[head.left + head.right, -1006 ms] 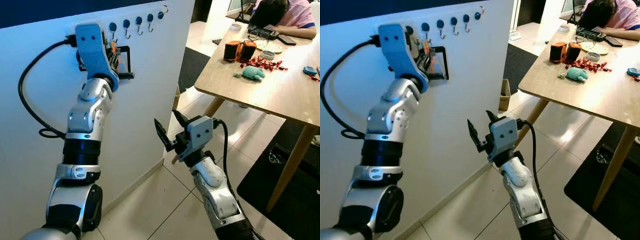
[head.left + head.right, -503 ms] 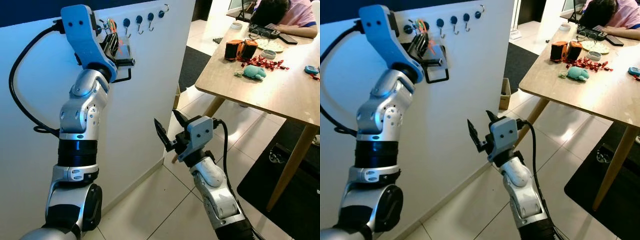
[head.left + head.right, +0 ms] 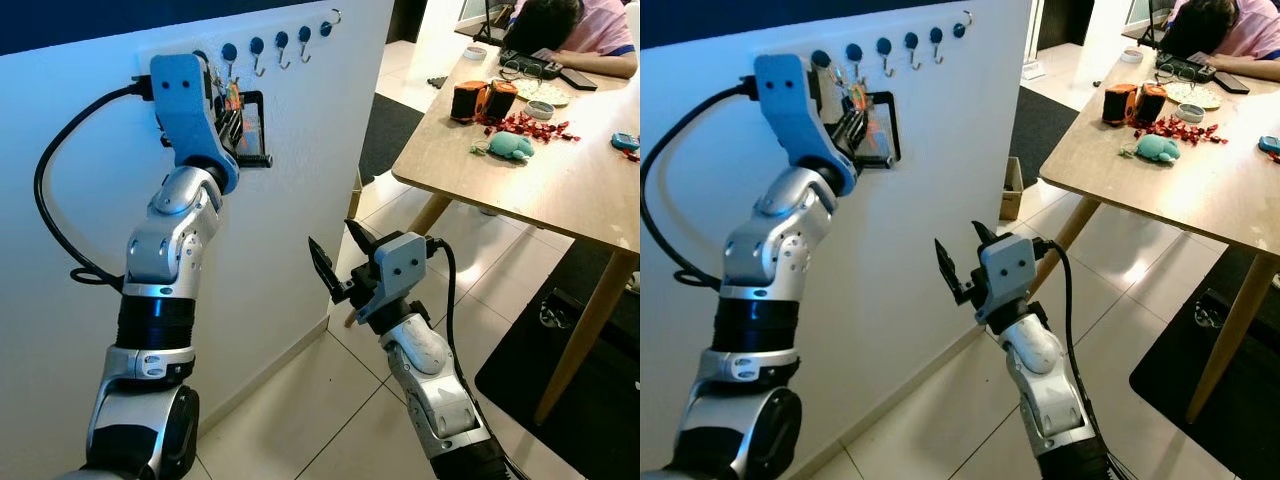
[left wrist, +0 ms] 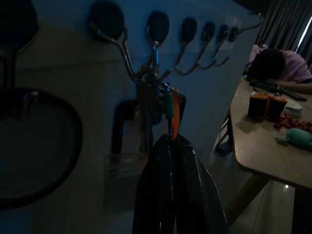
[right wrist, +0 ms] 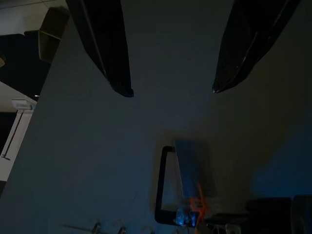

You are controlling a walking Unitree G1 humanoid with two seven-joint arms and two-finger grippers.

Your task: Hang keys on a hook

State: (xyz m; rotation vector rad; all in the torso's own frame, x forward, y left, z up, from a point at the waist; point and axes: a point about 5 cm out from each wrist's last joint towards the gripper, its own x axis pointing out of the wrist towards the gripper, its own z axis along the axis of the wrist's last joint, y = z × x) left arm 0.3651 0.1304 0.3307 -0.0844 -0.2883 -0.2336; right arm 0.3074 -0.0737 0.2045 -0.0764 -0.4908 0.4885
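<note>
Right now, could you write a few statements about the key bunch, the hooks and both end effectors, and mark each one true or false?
1. The left end effector is shut on the key bunch with the orange tag. True.
2. The key bunch's ring sits over a silver wall hook. True.
3. The right end effector grips the green plush toy. False: it hangs open near the white wall; the toy lies on the wooden table.
4. The hooks are mounted on the table's edge. False: they line the wall.
</note>
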